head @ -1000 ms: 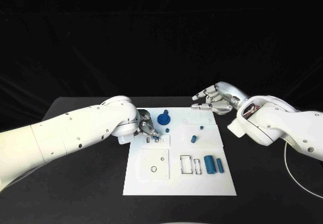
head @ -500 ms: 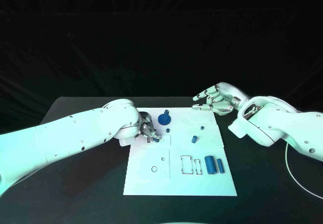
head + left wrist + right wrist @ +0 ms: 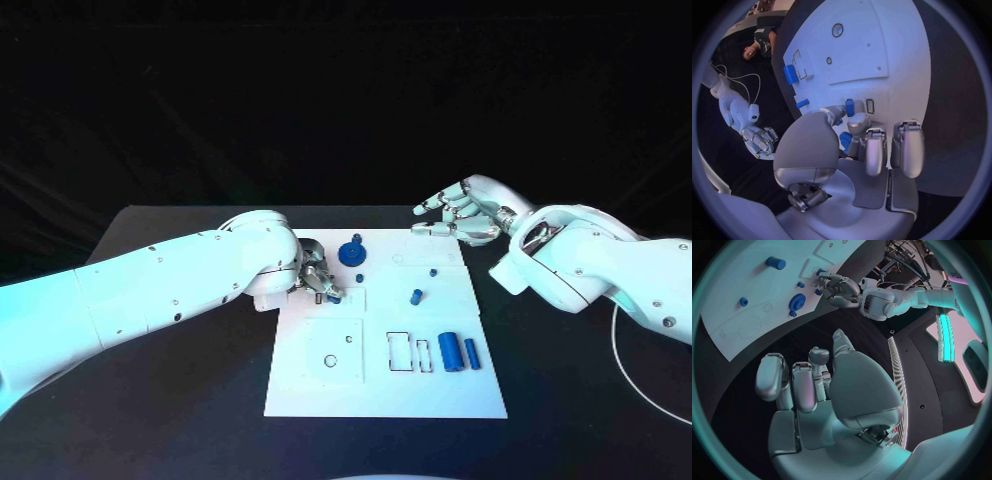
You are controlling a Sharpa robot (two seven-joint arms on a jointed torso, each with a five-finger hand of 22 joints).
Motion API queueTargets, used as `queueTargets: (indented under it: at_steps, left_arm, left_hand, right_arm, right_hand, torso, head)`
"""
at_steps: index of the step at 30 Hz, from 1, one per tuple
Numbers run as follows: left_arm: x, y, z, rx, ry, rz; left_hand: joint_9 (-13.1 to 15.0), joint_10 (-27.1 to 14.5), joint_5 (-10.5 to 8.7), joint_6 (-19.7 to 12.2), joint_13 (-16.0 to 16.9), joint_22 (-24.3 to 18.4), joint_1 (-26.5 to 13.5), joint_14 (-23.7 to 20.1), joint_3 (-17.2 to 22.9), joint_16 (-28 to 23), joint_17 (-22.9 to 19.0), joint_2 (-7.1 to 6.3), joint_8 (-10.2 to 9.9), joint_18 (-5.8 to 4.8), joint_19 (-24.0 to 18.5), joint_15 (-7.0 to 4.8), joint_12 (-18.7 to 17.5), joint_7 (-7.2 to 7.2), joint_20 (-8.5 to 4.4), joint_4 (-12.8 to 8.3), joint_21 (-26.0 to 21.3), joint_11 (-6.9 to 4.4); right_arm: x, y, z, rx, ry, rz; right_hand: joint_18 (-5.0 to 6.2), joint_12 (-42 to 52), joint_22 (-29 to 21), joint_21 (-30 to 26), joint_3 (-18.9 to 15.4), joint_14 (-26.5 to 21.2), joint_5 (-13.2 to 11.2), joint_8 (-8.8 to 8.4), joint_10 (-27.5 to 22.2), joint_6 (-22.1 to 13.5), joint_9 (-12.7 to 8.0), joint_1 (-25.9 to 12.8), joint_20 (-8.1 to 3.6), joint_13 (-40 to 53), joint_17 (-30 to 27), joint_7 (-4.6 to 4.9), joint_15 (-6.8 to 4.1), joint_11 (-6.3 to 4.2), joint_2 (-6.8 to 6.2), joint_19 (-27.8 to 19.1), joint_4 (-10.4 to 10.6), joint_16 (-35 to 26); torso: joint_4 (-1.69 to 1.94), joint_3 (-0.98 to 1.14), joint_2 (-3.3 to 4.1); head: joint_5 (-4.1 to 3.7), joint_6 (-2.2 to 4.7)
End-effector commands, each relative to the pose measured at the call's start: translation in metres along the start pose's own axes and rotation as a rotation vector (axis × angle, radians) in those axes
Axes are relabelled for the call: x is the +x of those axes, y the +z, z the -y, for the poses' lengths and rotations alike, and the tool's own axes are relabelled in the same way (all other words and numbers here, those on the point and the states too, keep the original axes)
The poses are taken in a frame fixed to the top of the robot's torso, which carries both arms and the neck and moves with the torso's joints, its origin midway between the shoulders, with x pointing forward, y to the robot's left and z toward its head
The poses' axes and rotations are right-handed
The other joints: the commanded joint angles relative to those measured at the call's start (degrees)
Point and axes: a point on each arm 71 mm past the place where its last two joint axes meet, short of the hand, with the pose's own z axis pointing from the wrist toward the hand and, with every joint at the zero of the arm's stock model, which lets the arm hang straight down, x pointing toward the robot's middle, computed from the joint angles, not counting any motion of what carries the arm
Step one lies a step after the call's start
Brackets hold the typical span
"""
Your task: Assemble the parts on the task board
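**Still: nothing has moved**

Still, my left hand (image 3: pixel 315 280) pinches a small blue part (image 3: pixel 849 107) over the task board (image 3: pixel 433 390), beside a slot. My right hand (image 3: pixel 459 213) keeps hovering spread and empty past the far edge. Insertion pending.

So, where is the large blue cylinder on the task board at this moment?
In the head view, the large blue cylinder lies on the right side of the task board, beside a thinner blue piece and right of two rectangular slots, away from both hands.
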Motion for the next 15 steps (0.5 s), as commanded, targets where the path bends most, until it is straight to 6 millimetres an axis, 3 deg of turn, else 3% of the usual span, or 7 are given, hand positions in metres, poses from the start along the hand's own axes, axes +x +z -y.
queueTargets:
  at_steps: [1, 8, 15]
  left_arm:
    - [0.0057, 0.0016, 0.0005, -0.003, 0.037, -0.035]
    - [0.0061, 0.003, 0.0037, -0.002, 0.045, -0.034]
    - [0.0068, 0.0043, 0.0057, -0.002, 0.051, -0.039]
  left_hand:
    - [0.1, 0.5, 0.24, 0.0, 0.0, 10.7, -0.1, 6.0, 9.8, 0.2, 15.1, 0.42, 0.3, -0.66, 4.2, 0.19, 0.1, -0.32, 0.01, -10.0, 0.0, -0.09]
    - [0.3, 1.1, 0.51, 0.3, 0.6, 10.8, -1.2, 6.0, 9.5, 0.2, 15.1, 0.22, 0.4, -0.67, 4.2, 0.15, 0.7, -0.47, -0.03, -10.0, 0.0, -0.18]
    - [0.4, 1.8, 0.28, 1.3, 1.1, 10.9, -4.4, 6.0, 6.3, 0.2, 15.1, 0.31, 0.4, -0.68, 4.2, -0.2, 1.2, -1.14, -0.3, -9.1, 0.0, -0.63]
  right_arm:
    - [0.0016, 0.0001, -0.0009, -0.007, -0.011, -0.014]
    - [0.002, 0.0002, -0.0012, -0.008, -0.011, -0.015]
    - [0.0021, 0.0002, -0.0012, -0.007, -0.011, -0.016]
  right_hand:
    - [0.5, 0.3, 0.0, -0.2, -0.4, 2.5, 0.3, 0.07, 0.2, 0.6, 0.0, 0.0, 0.01, 0.0, 0.1, 0.0, -0.17, -0.18, 0.48, -0.2, 0.1, -0.2]
    - [0.5, 0.3, 0.0, -0.2, -0.4, 2.5, 0.3, 0.07, 0.2, 0.6, 0.0, 0.0, 0.01, 0.0, 0.1, 0.0, -0.17, -0.18, 0.48, -0.2, 0.1, -0.2]
    - [0.5, 0.3, 0.0, -0.2, -0.4, 2.5, 0.3, 0.07, 0.2, 0.6, 0.0, 0.0, 0.01, 0.0, 0.1, 0.0, -0.17, -0.18, 0.48, -0.2, 0.1, -0.2]
  torso:
    - [0.05, 0.02, -0.01]
    - [0.0, 0.01, 0.02]
    - [-0.03, 0.04, 0.0]
  head:
    - [-0.02, 0.0]
    - [0.03, -0.02]
    - [0.02, -0.13]
